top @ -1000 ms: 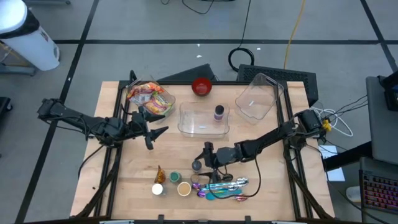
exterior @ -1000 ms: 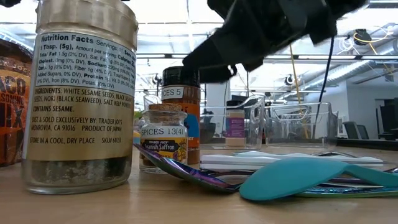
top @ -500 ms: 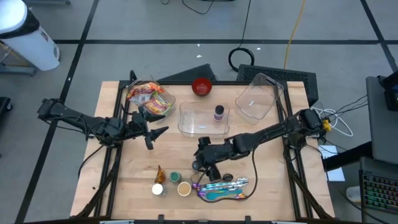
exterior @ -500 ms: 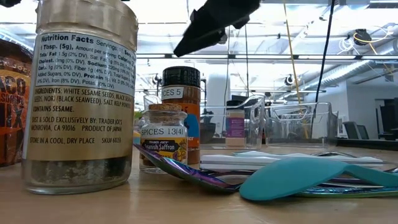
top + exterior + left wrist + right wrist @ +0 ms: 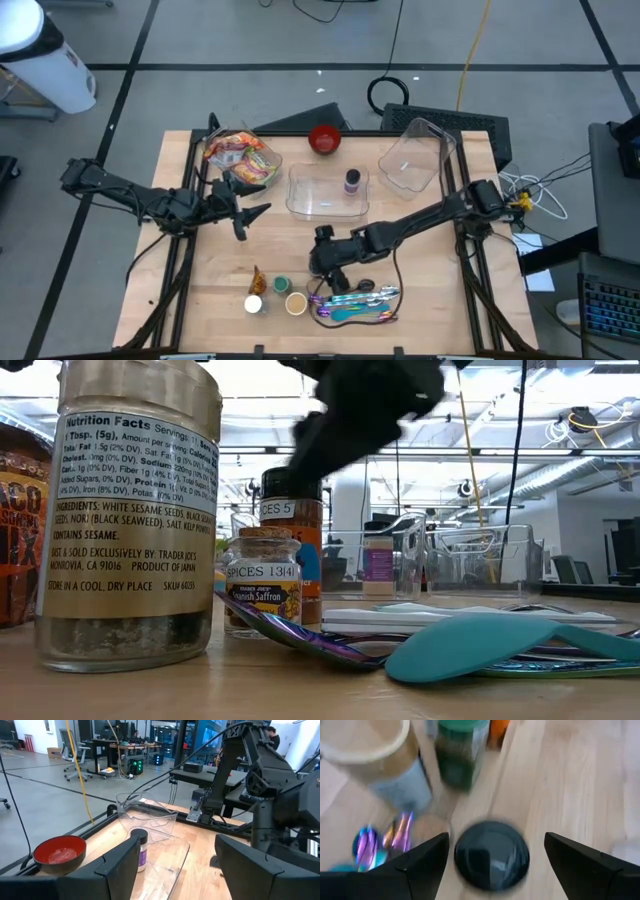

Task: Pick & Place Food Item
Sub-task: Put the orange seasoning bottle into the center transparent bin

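Note:
Several spice jars stand near the table's front. A black-lid jar (image 5: 314, 270) (image 5: 492, 855) (image 5: 292, 520) stands upright on its base beside a green-lid jar (image 5: 460, 750), a tan-lid jar (image 5: 370, 750) and a small saffron jar (image 5: 262, 585). My right gripper (image 5: 322, 262) (image 5: 496, 840) hangs open above the black-lid jar, slanting down, with a finger to each side of the lid and touching nothing. My left gripper (image 5: 250, 208) (image 5: 177, 850) waits open and level at mid-left, pointing toward the clear tray.
Iridescent and teal utensils (image 5: 355, 300) lie right of the jars. A clear tray (image 5: 328, 190) holds a purple-label bottle (image 5: 352, 181). Behind it are a red bowl (image 5: 324, 139), a tub of snack bags (image 5: 240, 155) and a tipped clear bin (image 5: 415, 155).
My right gripper has shifted a little toward the table's left and near edges and turned at the wrist. It now hangs over the black-lid jar, its fingers as wide apart as before. The jars and my left arm have kept still.

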`<state>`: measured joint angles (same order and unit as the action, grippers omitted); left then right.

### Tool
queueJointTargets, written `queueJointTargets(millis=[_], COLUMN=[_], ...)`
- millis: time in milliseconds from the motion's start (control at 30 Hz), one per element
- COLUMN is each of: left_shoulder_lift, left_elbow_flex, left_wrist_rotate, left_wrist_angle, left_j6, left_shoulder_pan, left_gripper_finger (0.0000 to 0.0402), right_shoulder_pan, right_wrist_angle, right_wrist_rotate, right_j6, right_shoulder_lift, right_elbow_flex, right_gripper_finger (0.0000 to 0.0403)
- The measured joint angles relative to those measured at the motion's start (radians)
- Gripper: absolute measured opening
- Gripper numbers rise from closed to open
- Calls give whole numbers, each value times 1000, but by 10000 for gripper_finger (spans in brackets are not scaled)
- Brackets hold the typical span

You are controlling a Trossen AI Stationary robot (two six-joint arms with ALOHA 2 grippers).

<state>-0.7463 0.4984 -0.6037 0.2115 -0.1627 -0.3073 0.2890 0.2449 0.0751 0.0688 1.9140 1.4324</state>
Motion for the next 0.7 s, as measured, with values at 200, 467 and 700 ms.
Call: queueJointTargets(millis=[200,467,700], left_shoulder_lift=[0,0,0], left_elbow_flex=[0,0,0], left_wrist_rotate=[0,0,0], left_wrist_angle=[-6,-6,-6], left_j6=[0,-1,-1], left_shoulder_pan=[0,0,0], left_gripper_finger=[266,266,266], right_shoulder_pan=[0,0,0], right_wrist_angle=[18,23,21], right_wrist_rotate=[0,0,0], right_j6=[-4,-5,-5], right_shoulder_lift=[5,4,4], right_elbow_flex=[-2,-2,-2], right_gripper_finger=[317,276,215])
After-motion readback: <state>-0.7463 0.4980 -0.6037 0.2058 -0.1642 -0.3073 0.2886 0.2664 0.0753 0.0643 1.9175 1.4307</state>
